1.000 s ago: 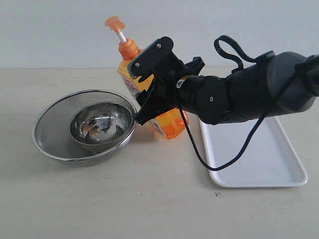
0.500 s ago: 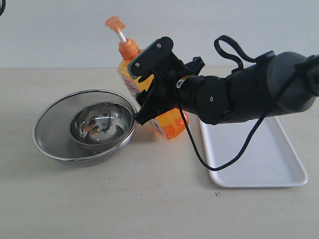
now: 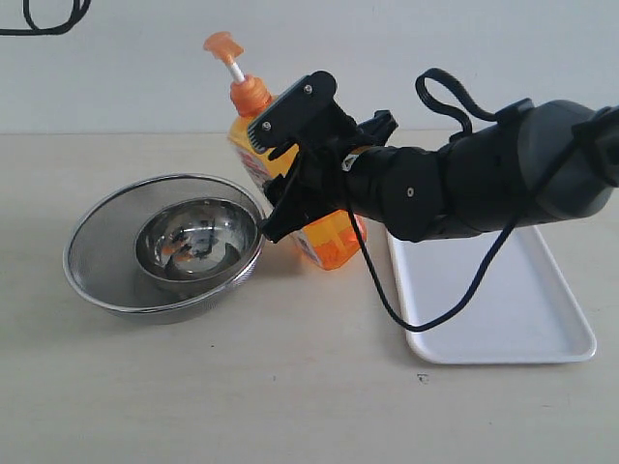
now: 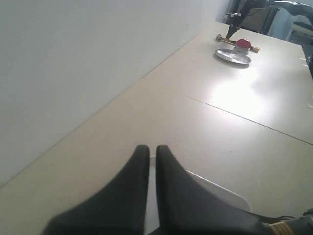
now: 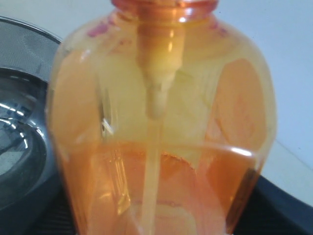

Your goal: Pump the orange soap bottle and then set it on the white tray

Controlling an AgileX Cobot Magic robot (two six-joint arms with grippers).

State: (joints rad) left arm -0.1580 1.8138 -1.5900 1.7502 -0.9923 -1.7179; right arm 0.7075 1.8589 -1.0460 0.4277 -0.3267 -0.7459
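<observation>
Jaws of the right gripper (image 3: 266, 182) are pinching the orange soap bottle (image 3: 329, 240) across its body, one black finger pressing on it from above and the other bearing on it from below. The bottle is leaning in the grip. Its pump head (image 3: 222, 43) is rising above and beyond the upper finger with the white stem drawn out, and its base is dipping towards the table (image 3: 290, 387) just under the wrist; whether the base is touching the table I cannot tell. In the right wrist view the bottle's shoulder is filling the space between the fingers, with liquid sitting partway up inside. The steel bowl (image 3: 198, 240) in its mesh strainer (image 3: 102, 253) is sitting just past the fingertips, close beside the bottle. The white tray (image 3: 503, 309) is lying back along the arm, beneath the forearm. The left gripper (image 4: 148, 149) is holding its fingers almost pressed together, only a thin slit between them, gripping nothing
</observation>
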